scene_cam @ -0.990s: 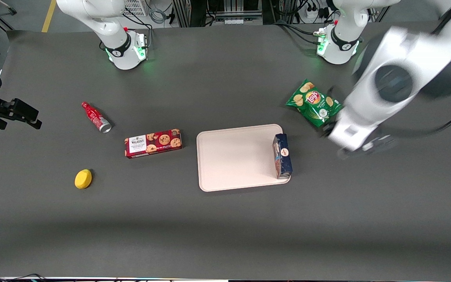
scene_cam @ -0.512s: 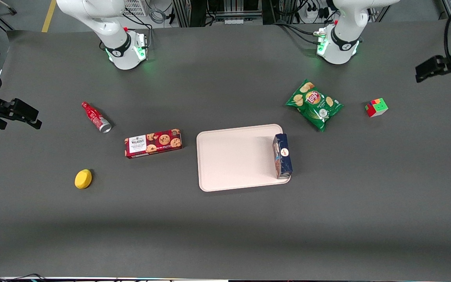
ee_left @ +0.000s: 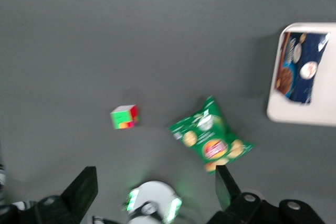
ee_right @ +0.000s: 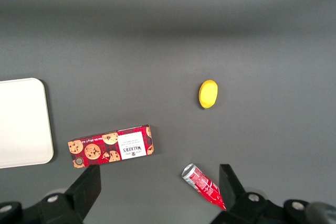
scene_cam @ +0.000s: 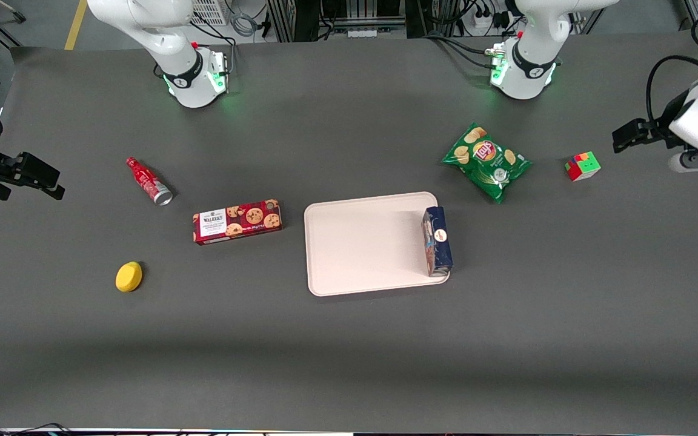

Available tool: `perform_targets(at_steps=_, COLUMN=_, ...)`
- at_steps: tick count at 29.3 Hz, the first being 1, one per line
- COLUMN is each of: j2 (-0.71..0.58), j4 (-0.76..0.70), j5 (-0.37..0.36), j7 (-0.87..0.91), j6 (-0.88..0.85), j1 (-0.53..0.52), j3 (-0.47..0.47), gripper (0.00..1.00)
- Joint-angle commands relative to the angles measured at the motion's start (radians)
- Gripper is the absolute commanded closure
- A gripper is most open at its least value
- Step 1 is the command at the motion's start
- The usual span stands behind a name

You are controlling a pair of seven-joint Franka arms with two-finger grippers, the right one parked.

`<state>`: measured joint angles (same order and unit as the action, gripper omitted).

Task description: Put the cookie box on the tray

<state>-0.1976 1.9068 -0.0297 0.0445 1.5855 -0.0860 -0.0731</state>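
The cookie box (scene_cam: 438,241) stands on the tray (scene_cam: 361,242), at its rim. The gripper (ee_left: 155,192) hangs spread and empty, partly cut off, above the table's working-arm end.

Partly cut off and soft in places.
In your wrist view the tray (ee_left: 294,116) runs out past the frame edge, only two corners showing; print on the cookie box (ee_left: 299,66) is too blurred to read. The gripper (ee_left: 155,190) fingers are cropped at the frame edge, spread wide with nothing between. In the front view, the gripper (scene_cam: 628,136) sits near the frame edge, arm cut off.
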Motion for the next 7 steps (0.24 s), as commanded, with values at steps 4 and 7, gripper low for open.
perform_targets(at_steps=4, j2=-0.032, j4=0.034, j5=0.039, j7=-0.02, j6=0.027, j1=0.009, j3=0.022, gripper=0.0)
perform_targets(at_steps=7, j2=-0.032, j4=0.031, j5=0.039, j7=-0.02, j6=0.024, j1=0.009, j3=0.022, gripper=0.0)
